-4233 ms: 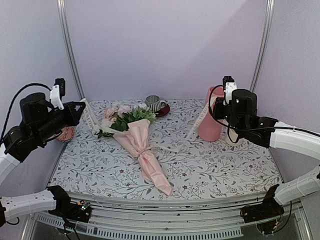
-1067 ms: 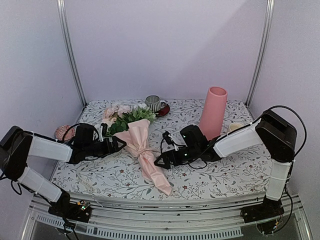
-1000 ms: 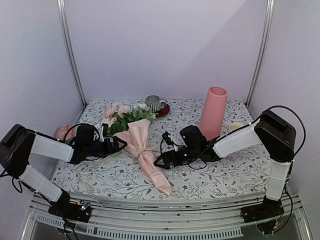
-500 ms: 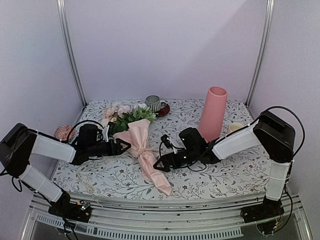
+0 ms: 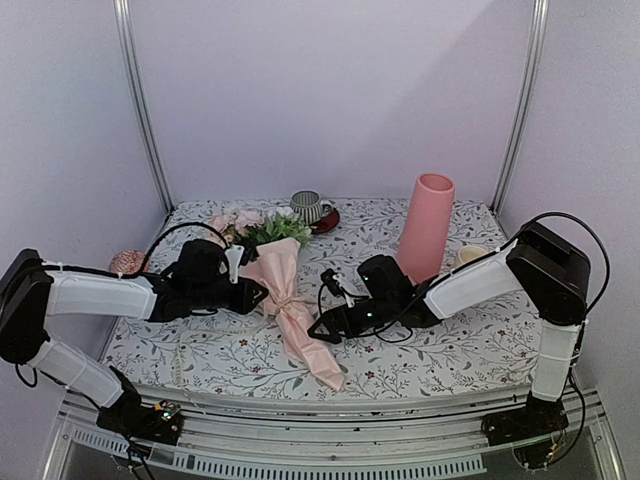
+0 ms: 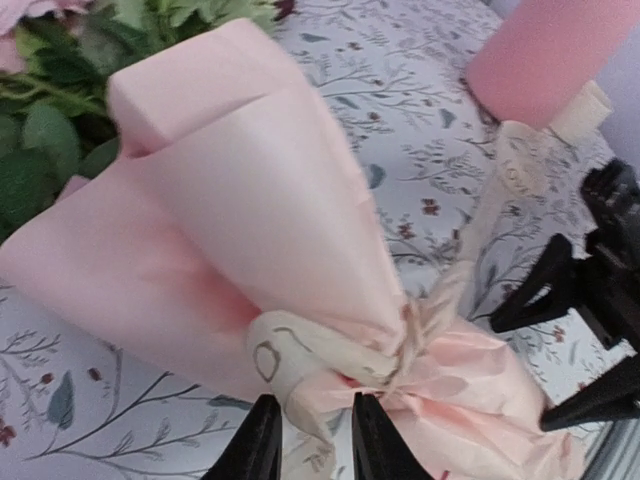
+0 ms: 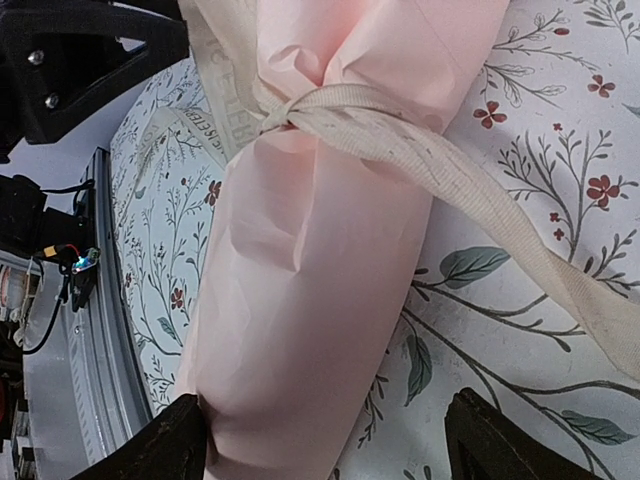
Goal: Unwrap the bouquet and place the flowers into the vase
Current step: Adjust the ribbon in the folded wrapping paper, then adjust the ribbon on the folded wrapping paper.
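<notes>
Bouquet [image 5: 278,285] lies left of tabletop [image 5: 450,340] centre, blooms toward 11 o'clock. Left pincer [image 6: 315,408] set narrow about cream ribbon [image 6: 300,365] loop; grip cannot tell. Right pincer [image 7: 330,420] agape, straddling wrapped stems. Vase [image 5: 425,228] upright, 2 o'clock.

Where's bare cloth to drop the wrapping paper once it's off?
Bare: front-right cloth between the right arm and the near table edge; also the back strip between the striped mug and the vase. Crowded: the middle, with left fingers and right fingers either side of the bouquet near its ribbon.
</notes>
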### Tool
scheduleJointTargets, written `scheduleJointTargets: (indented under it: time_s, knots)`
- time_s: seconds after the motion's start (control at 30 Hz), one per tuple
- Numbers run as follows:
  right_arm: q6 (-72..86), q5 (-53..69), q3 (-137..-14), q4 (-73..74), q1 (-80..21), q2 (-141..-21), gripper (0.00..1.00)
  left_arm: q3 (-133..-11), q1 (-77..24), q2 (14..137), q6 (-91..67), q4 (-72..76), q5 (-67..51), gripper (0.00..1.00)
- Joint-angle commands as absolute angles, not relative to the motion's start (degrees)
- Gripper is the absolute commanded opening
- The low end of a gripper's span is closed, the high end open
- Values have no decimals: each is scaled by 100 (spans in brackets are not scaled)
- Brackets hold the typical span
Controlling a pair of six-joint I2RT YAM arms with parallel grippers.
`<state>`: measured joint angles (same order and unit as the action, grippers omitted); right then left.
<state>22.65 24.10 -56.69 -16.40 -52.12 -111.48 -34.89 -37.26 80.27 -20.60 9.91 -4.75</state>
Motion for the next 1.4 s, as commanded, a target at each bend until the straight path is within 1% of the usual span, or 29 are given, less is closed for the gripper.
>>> scheduleJointTargets:
  time_s: [0.0, 0.07, 0.17, 0.23, 0.3, 0.4, 0.47, 0.57, 0.63, 0.8, 0.97, 1.1, 1.37]
  knots:
    - [2180, 2235, -5759, -1713, -5236, -10965, 84, -3637, -3780, 7949, -2614, -100, 1567, 27]
    - [2197, 2208, -5733, -1722, -5236, -10940, 84, -3609, -3550, 7912, -2947, -511, 1983, 28]
    - [2197, 2160, -5696, -1731, -5235, -10897, 84, -3505, -3101, 7835, -3216, -882, 2124, 28]
    - [2185, 2130, -5685, -1731, -5231, -10878, 84, -3459, -2860, 7665, -3318, -1048, 2155, 30]
    - [2172, 2096, -5675, -1731, -5232, -10849, 84, -3416, -2662, 7468, -3556, -1263, 2428, 34]
    - [2171, 2029, -5669, -1736, -5231, -10801, 84, -3309, -2458, 7129, -3567, -1260, 2181, 40]
    - [2171, 1977, -5650, -1740, -5235, -10769, 84, -3205, -2436, 6868, -3355, -1023, 1649, 42]
    - [2163, 1912, -5633, -1732, -5231, -10704, 84, -2756, -2552, 6361, -2691, 128, 53, 41]
    - [2162, 1876, -5618, -1731, -5233, -10665, 84, -2587, -2821, 6151, -2517, 642, -428, 39]
    - [2205, 1765, -5495, -1794, -5235, -10455, 83, -2759, -3391, 6462, -2293, 874, -757, 33]
    - [2100, 1720, -5450, -1841, -5235, -10264, 84, -2633, -3866, 6916, -2365, 1537, -851, 31]
    - [2046, 1739, -5474, -1913, -5230, -10211, 84, -2549, -3984, 7414, -2525, 2013, -815, 31]
    - [2183, 1904, -5511, -2079, -5234, -10457, 84, -2660, -4138, 8202, -2499, 2388, -723, 25]
